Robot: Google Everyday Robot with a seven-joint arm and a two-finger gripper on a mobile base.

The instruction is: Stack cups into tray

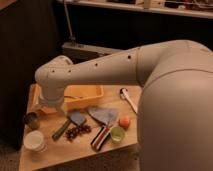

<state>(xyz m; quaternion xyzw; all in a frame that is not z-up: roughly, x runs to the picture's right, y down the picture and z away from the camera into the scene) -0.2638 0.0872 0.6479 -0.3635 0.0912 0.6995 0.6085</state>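
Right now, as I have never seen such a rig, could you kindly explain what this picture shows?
The big white shape is one robot arm, seen by a single camera looking down on a wooden table. Its gripper, a two-finger claw at the arm's end, hangs open over the picture-left end of the yellow-orange tray. It is largely hidden by the arm and appears to hold nothing. On the table stand a white cup at front left and a lime-green cup beside an orange ball. Between them lie dark grapes and other small items.
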